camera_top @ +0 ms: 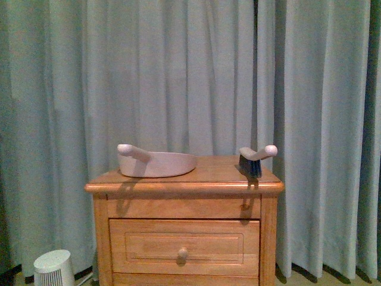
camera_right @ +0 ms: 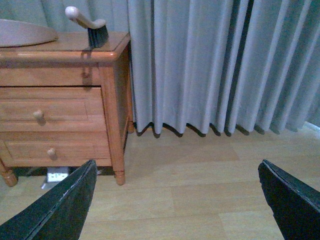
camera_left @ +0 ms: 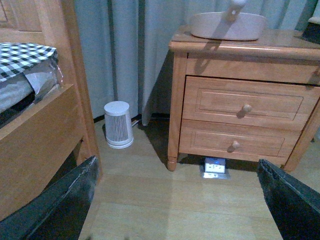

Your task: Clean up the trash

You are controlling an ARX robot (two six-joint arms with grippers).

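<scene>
Trash not vis.; dustpan (camera_top: 162, 164) + brush (camera_top: 252, 162) on wood nightstand (camera_top: 219, 171).

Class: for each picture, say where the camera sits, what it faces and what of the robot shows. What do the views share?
Front view: on the robot's body, facing a light wooden nightstand head-on, with a grey-green pleated curtain behind; no arm shows.
Left wrist view: on the left wrist, angled down at the nightstand's drawers and a wooden bed; two dark left fingers show.
Right wrist view: on the right wrist, facing the nightstand's corner, curtain and floor; two dark right fingers show.
Shared: the beige plastic dustpan appears in all three.
</scene>
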